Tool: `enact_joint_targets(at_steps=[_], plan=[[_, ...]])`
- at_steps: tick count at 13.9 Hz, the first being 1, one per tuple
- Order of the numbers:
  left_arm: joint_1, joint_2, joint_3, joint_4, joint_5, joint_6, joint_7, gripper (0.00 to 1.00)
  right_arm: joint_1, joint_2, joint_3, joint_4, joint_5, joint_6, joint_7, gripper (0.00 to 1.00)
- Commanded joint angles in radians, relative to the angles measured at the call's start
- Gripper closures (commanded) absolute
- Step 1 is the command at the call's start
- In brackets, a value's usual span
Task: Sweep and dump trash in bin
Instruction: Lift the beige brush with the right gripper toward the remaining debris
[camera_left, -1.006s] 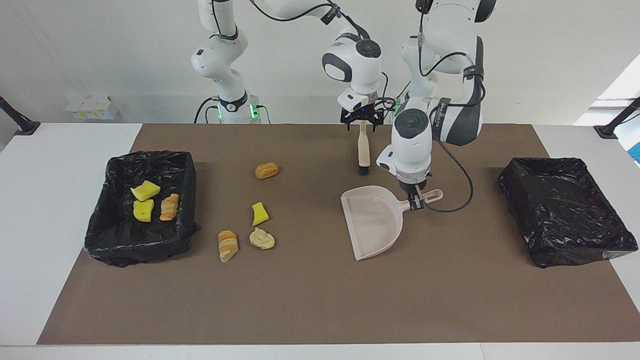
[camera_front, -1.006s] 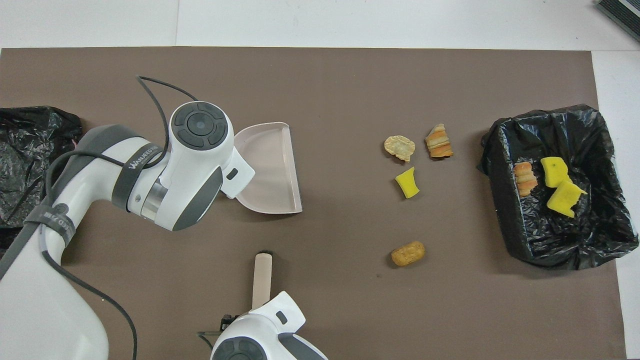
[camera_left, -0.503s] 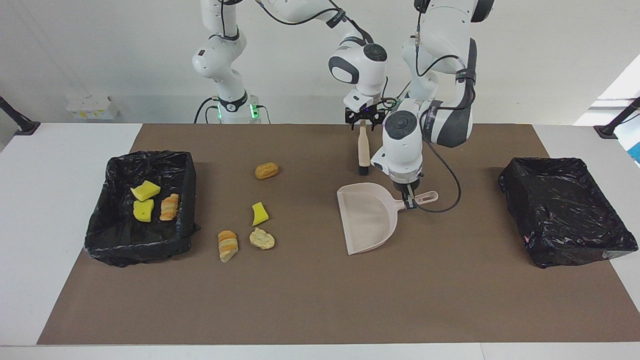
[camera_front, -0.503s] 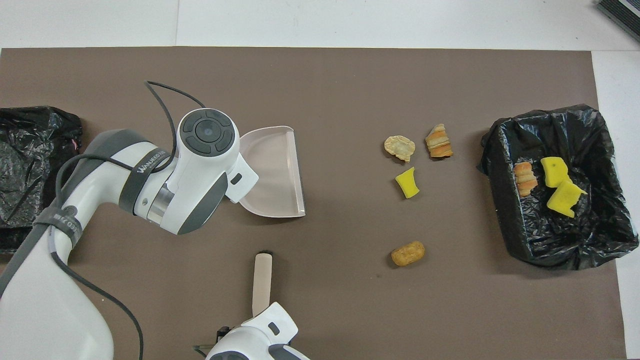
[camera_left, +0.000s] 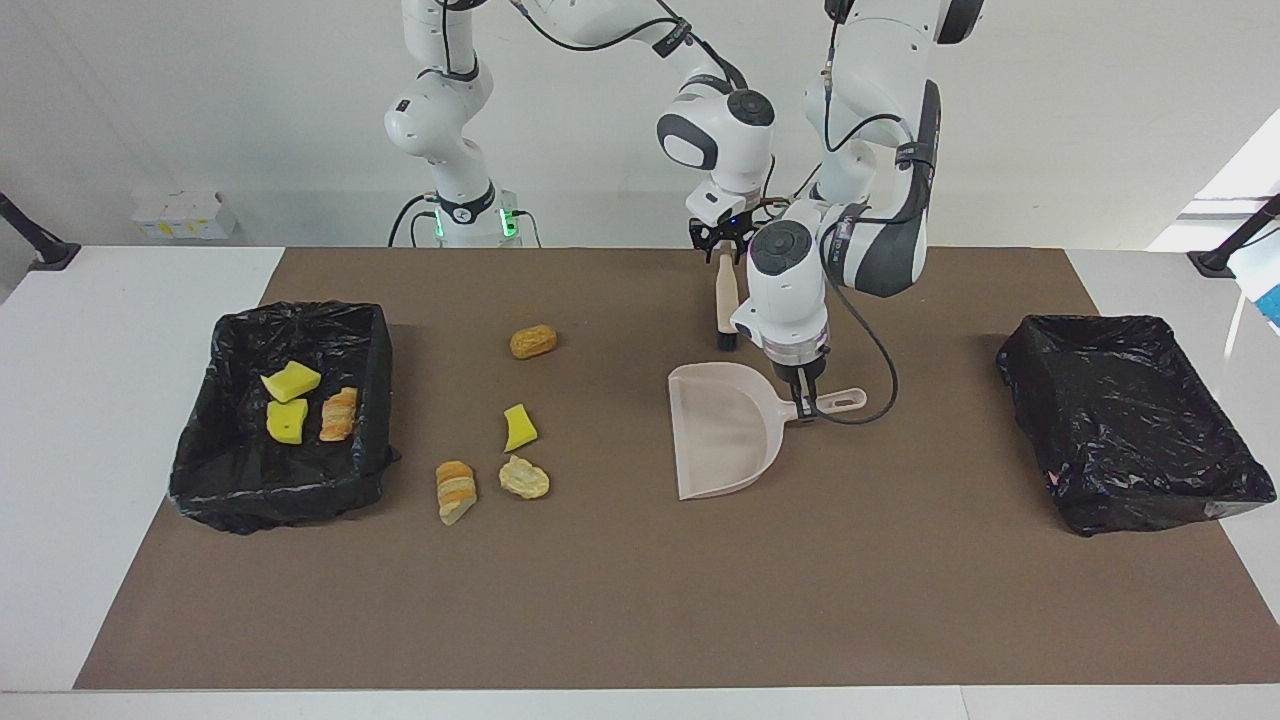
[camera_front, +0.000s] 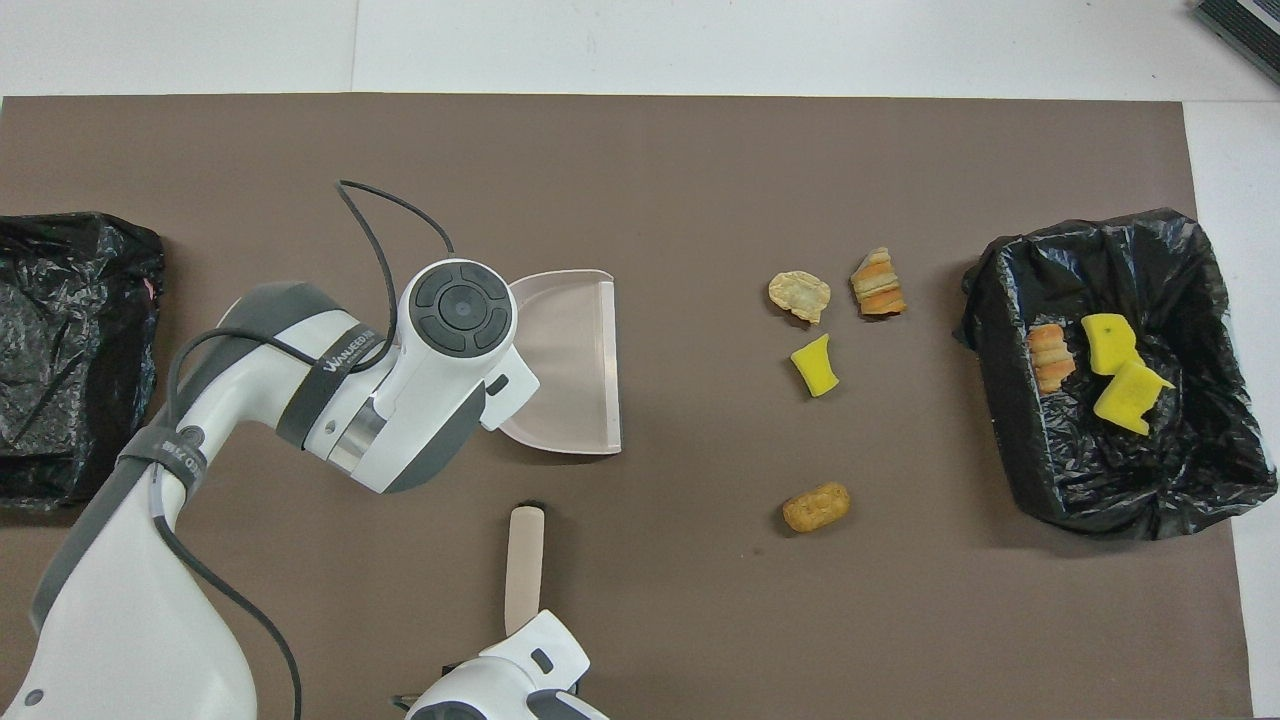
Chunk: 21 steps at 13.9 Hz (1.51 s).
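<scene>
- Down at the right arm's end: black-lined bin (camera_left: 285, 400) holding three trash scraps (camera_left: 290, 381).
- Beside that bin, on the brown mat (camera_left: 640, 600): four more scraps (camera_left: 519, 428) lying loose, well apart from both grippers.
- Mid-table: right gripper (camera_left: 727, 243) at the handle of a brush (camera_left: 727, 310) lying flat, grip on it not clear.
- Just beside the brush: left gripper (camera_left: 806, 405) clamped on the handle of the beige dustpan (camera_left: 722, 430), mouth facing the scraps.
- At the left arm's end: second black bin (camera_left: 1130, 420).
</scene>
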Motion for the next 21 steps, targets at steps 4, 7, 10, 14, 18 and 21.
enact_joint_targets(at_steps=[4,7,10,14,18,21], plan=[[-0.023,-0.034,0.009,-0.058,0.016,0.021,-0.007,1.00,-0.038,-0.044,-0.001,0.062,-0.002,-0.184,0.001,1.00],[-0.023,-0.034,0.009,-0.058,0.014,0.021,-0.007,1.00,-0.063,-0.090,-0.013,0.064,-0.034,-0.367,0.022,1.00],[-0.023,-0.035,0.009,-0.063,0.016,0.021,-0.013,1.00,-0.104,-0.103,-0.012,0.060,-0.107,-0.499,0.107,1.00],[-0.029,-0.043,0.009,-0.074,0.019,0.028,-0.050,1.00,-0.244,-0.105,-0.010,0.047,-0.144,-0.588,0.133,1.00],[-0.038,-0.046,0.009,-0.075,0.019,0.014,-0.053,1.00,-0.408,-0.158,-0.007,-0.017,-0.147,-0.650,0.096,1.00],[-0.043,-0.048,0.009,-0.074,0.019,0.019,-0.055,1.00,-0.500,-0.221,-0.006,-0.091,-0.147,-0.641,0.021,1.00]])
